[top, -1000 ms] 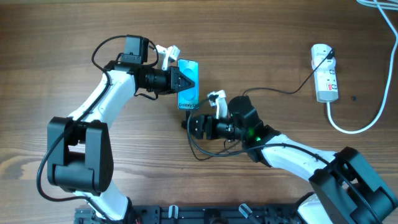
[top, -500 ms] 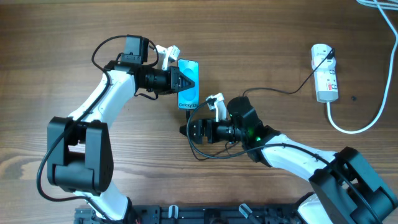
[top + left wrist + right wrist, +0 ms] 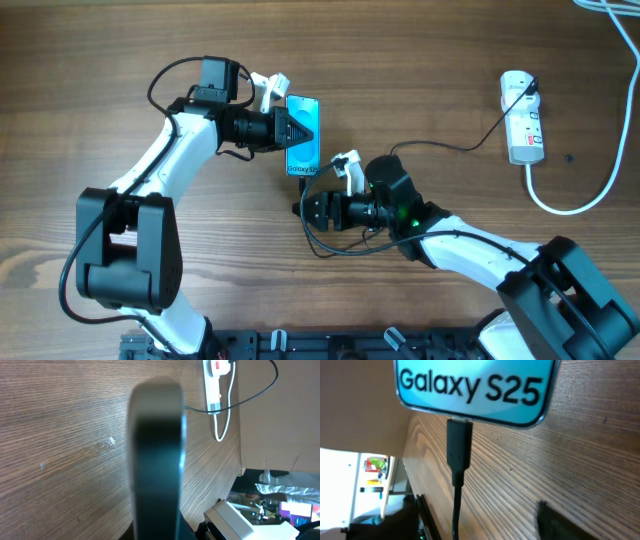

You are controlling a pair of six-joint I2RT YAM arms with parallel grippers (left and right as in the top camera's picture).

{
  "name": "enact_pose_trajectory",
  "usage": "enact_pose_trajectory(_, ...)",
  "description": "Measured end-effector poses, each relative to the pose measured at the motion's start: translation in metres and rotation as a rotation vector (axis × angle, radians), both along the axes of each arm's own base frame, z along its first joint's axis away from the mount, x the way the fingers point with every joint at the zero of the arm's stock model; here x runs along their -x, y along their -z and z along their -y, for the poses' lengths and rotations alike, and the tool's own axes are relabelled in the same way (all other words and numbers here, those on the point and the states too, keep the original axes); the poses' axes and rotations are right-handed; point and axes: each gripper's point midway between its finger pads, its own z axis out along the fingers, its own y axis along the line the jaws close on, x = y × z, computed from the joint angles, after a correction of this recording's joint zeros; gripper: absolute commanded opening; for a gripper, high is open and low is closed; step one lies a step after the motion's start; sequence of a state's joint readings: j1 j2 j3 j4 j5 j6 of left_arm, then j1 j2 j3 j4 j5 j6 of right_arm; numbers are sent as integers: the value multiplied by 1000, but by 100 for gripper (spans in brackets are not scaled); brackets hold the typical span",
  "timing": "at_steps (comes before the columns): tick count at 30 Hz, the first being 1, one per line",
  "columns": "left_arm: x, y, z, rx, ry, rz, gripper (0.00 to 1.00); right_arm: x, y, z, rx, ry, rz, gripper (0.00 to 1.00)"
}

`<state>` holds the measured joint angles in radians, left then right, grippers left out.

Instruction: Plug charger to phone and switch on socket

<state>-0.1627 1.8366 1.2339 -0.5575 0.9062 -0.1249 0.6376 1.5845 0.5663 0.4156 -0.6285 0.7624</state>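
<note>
Teal-screened phone (image 3: 305,140), mid-table, is clamped at its left edge between the closed-in fingers of the left gripper (image 3: 293,131). Charger (image 3: 458,452) tip is seated in its near edge. Right gripper (image 3: 303,208) sits just near of the phone; it is open.

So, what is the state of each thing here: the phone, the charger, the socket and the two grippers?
phone: screen up, held by the left gripper.
charger: tip seated in the phone's bottom edge.
socket: black plug in it; on or off cannot be told.
left gripper: shut on the phone.
right gripper: open, apart from the charger.
</note>
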Motion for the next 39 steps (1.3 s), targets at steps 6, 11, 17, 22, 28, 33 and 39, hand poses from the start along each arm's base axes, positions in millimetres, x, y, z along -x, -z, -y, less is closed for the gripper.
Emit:
enact_pose_trajectory(6,0,0,0,1,0,0,4,0,0,0,0,1,-2,47)
enact_pose_trajectory(11,1,0,0,0,0,-3,4,-1,-3,-1,-9,1,10,38)
enact_pose_trajectory(17,1,0,1,3,4,-4,4,-4,-8,-3,-26,1,33,31)
enact_pose_trajectory(22,6,-1,12,4,32,1,4,-5,-9,-3,-29,2,37,28)
enact_pose_trajectory(28,12,-1,23,8,63,4,4,-5,-8,-3,-29,3,35,11)
enact_pose_trajectory(33,11,-2,22,9,62,11,4,-7,-6,-2,-17,19,32,4)
enact_pose_trajectory(39,10,-2,22,6,61,16,4,-8,-5,-1,-15,40,18,4)
